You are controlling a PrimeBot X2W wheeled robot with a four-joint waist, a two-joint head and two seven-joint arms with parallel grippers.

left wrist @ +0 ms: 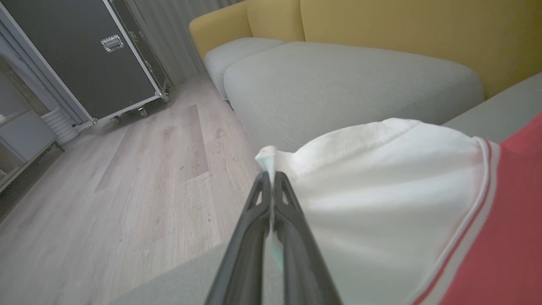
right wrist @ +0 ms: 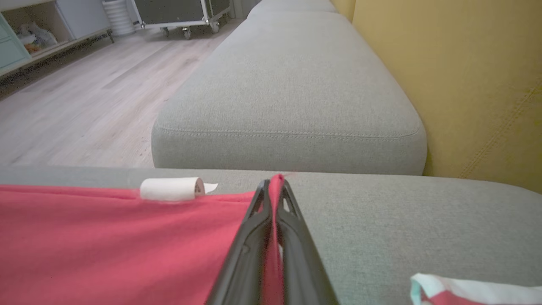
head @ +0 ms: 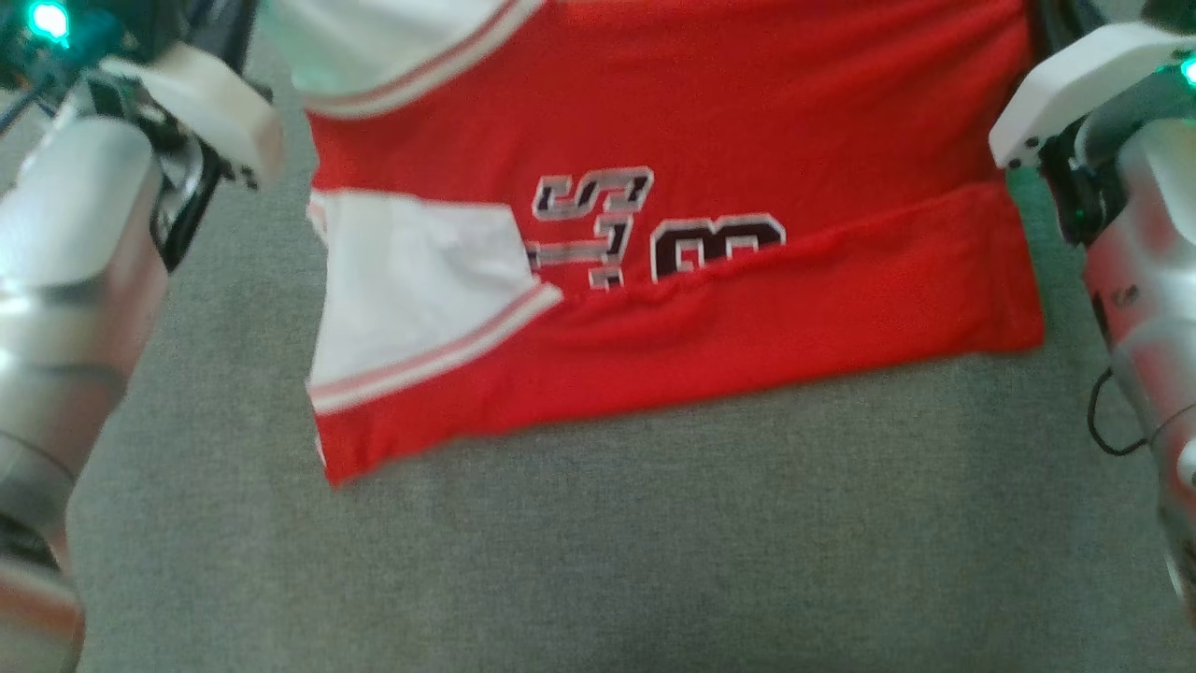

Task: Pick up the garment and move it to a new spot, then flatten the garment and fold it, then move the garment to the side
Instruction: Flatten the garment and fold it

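garment: We see a red jersey [head: 710, 121] spread across the far half of the grey cushion [head: 598, 542]. The cushion's near half is bare.
garment detail: There is a white panel [head: 411, 271] at its left end and a dark print [head: 654, 234] mid-cloth. A red strip along the near edge is turned up over the lower part of the print.
left gripper: The left gripper [left wrist: 272, 178] is clamped on a tuft of white cloth at the jersey's left end, and the fingers meet with fabric poking out past the tips. That end sits over the cushion, with floor beyond it.
right gripper: The right gripper [right wrist: 274, 186] is clamped on a pinch of red cloth at the jersey's right end, near the cushion's far edge.
cloth state: It looks taut between the two pinches in the right wrist view, and we see mild ripples in the head view.
unclear: We can't tell what the small white roll [right wrist: 169, 188] on the red cloth is.
step: We judge this as the fold. Both ends are gripped and one strip is already doubled over. It could also be a drag to flatten, and we can't rule that out.
next move needs: Both arms should lift and travel together at the same height, keeping the held edge straight. They then carry it over toward the cushion's near edge and lay it down square.
risk: The pinches are thin, so cloth may slip if one arm leads.
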